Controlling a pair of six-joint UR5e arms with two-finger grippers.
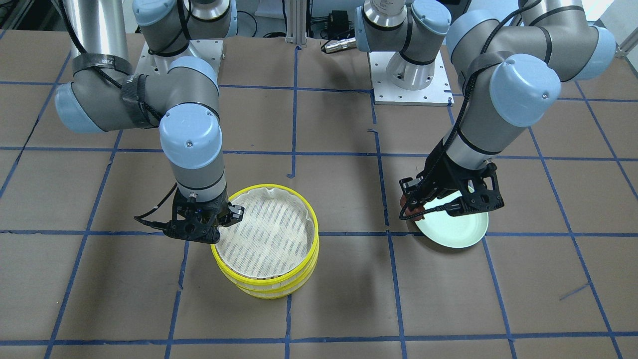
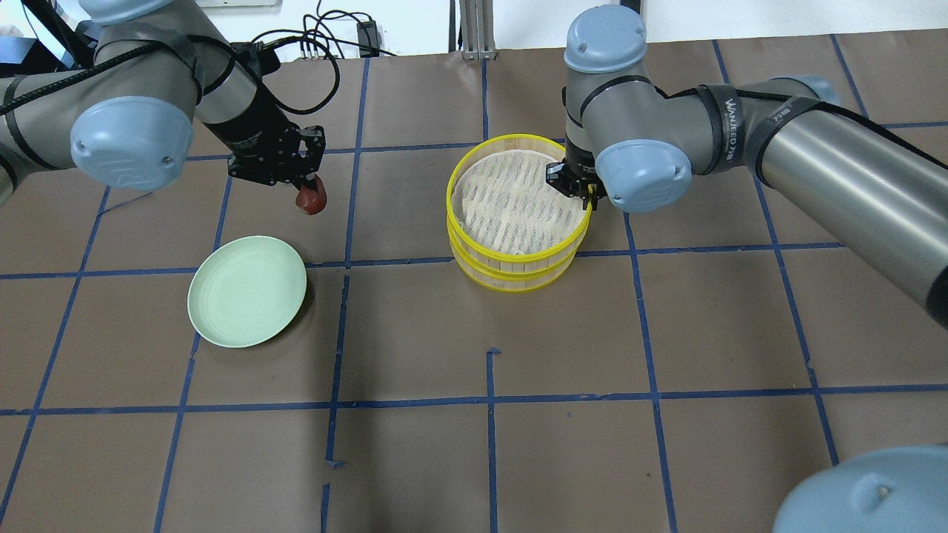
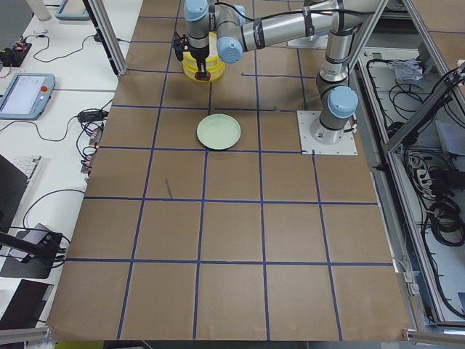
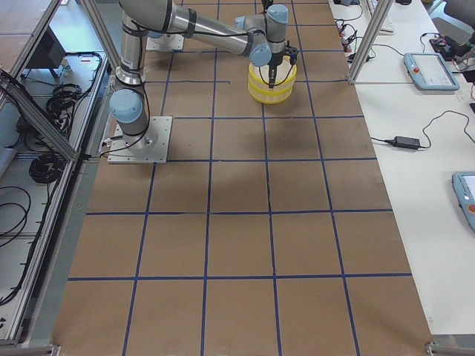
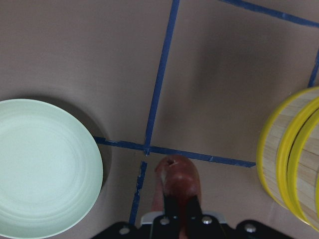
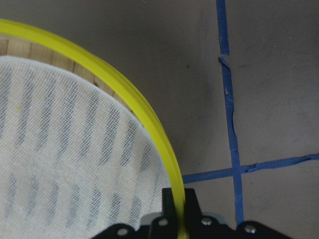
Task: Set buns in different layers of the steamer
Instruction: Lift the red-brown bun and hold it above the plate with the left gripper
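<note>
Bun, dark red-brown, hangs pinched in the left gripper above bare table. It is between the pale green plate and the stacked steamer layers, clear of both rims with open room on either side. The left arm reaches in slanted, wrist pointing down. The right gripper stands upright, jaws closed narrowly on the yellow rim of the top layer. Brown paper crossed by blue tape covers the table.
</note>
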